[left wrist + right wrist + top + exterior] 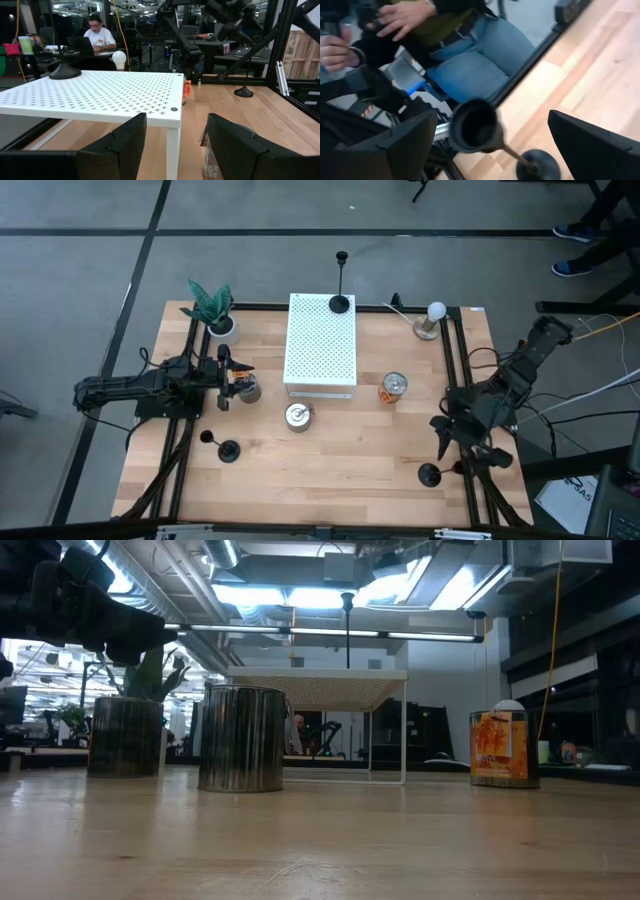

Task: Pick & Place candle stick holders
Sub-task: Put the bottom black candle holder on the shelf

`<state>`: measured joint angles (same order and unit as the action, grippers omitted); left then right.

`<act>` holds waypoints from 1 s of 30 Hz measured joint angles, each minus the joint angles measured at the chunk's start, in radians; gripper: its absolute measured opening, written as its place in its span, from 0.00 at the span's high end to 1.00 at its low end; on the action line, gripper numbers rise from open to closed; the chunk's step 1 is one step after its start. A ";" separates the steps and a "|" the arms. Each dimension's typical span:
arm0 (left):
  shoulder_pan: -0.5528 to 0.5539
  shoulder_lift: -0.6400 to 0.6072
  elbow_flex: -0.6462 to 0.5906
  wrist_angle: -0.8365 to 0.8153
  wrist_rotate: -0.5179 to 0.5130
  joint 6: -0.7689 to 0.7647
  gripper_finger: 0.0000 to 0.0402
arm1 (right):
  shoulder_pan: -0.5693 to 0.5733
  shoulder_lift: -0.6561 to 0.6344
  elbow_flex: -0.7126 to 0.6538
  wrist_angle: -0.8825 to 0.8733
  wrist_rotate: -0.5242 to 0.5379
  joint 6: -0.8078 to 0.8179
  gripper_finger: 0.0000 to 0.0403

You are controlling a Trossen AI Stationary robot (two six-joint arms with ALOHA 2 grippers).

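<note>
A: Looking at the right gripper [448,442] first: its two dark fingers [590,145] stand wide apart, and nothing is held between them.

B: What sits in that gap?

A: One candle stick holder [485,131], its small cup facing the wrist camera, the thin stem running down to a round base on the wood. It stands between the fingers, but neither finger touches it. From above, the same holder [430,473] is near the table's front right corner, just beside the gripper.

B: And the left gripper [226,375]?

A: It hangs at the left side of the table [340,450], beside a silver tin [247,387]. Its fingers [125,145] are parted about halfway. A tin shows close by one finger in the wrist view, yet I cannot tell whether anything touches it.

B: Where are the other holders?

A: One stands upright on the far edge of the white perforated shelf [321,345]; call it the shelf holder [340,303]. Another, the front left holder [228,450], stands on the wood near the front left.

B: Anyone around?

A: A person [465,45] in jeans sits just past the table's front edge.
</note>
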<state>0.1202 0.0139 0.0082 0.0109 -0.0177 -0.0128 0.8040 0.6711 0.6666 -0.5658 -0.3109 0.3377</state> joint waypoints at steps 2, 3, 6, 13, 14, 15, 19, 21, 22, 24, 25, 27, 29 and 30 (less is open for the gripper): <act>0.000 0.000 0.000 0.000 0.000 0.000 0.48 | 0.024 -0.028 -0.023 0.028 0.009 0.011 0.04; 0.000 0.000 0.000 0.000 0.000 0.000 0.48 | 0.035 -0.044 -0.036 0.043 0.021 0.023 0.04; 0.000 0.000 0.000 0.000 0.000 0.000 0.48 | 0.058 -0.078 -0.079 0.071 0.084 0.060 0.04; 0.000 0.000 0.000 0.000 0.000 0.000 0.48 | 0.086 -0.105 -0.202 0.153 0.249 0.177 0.04; 0.000 0.000 0.000 0.000 0.000 0.000 0.48 | 0.089 -0.104 -0.213 0.167 0.263 0.188 0.04; 0.000 0.000 0.000 0.000 0.000 0.000 0.48 | 0.092 -0.103 -0.224 0.184 0.273 0.202 0.04; 0.000 0.000 0.000 0.000 0.000 0.000 0.48 | 0.101 -0.103 -0.258 0.244 0.324 0.234 0.04; 0.000 0.000 0.000 0.000 0.000 0.000 0.48 | 0.103 -0.103 -0.270 0.252 0.349 0.245 0.04; 0.000 0.000 0.000 0.000 0.000 0.000 0.48 | 0.103 -0.103 -0.273 0.252 0.361 0.251 0.04; 0.000 0.000 0.000 0.000 0.000 0.000 0.48 | 0.103 -0.103 -0.275 0.252 0.376 0.257 0.04; 0.000 0.000 0.000 0.000 0.000 0.000 0.48 | 0.103 -0.103 -0.275 0.252 0.387 0.256 0.04; 0.000 0.000 0.000 0.000 0.000 0.000 0.48 | 0.103 -0.103 -0.275 0.252 0.442 0.256 0.04; 0.000 0.000 0.000 0.000 0.000 0.000 0.48 | 0.103 -0.103 -0.275 0.251 0.551 0.257 0.04; 0.000 0.000 0.000 0.000 0.000 0.000 0.48 | 0.103 -0.103 -0.275 0.249 0.617 0.258 0.04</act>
<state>0.1203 0.0139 0.0082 0.0109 -0.0177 -0.0128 0.9069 0.5686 0.3916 -0.3169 0.3065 0.5953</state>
